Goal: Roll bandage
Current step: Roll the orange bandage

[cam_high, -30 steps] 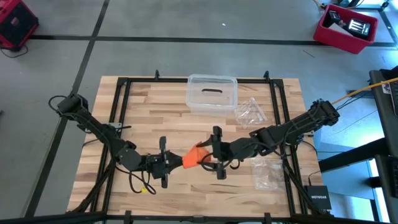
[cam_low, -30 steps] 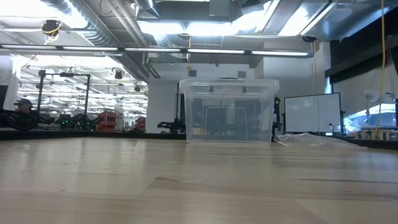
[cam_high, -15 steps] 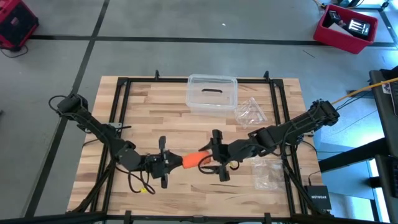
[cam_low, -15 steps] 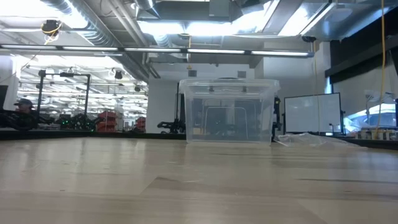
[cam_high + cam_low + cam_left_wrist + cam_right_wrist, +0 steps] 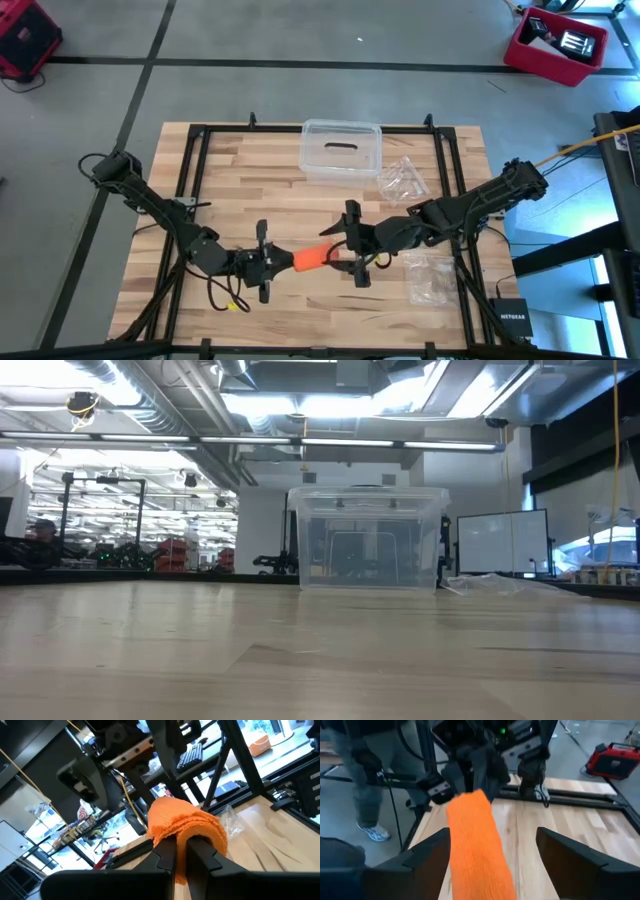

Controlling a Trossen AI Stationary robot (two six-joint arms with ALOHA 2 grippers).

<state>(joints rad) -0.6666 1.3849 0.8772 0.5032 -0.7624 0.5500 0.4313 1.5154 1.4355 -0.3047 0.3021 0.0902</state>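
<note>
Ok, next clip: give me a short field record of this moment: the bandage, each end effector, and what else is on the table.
bandage: orange bandage, held above the table's front middle
left end effector: left end effector, shut on one end of the bandage
right end effector: right end effector, open, fingers either side of the band's other end
other items: clear plastic box at the far edge; two clear plastic bags on the right

Both tools meet high over the bench's (image 5: 230,160) near middle, the left tool (image 5: 272,262) clamped on the orange bandage (image 5: 312,257), the right tool (image 5: 350,245) spread wide around its far end, so no passage there. Behind them the clear box (image 5: 341,150) blocks the far edge. Crinkled bags (image 5: 403,178) clutter the right side. The bench's left half lies open.
</note>
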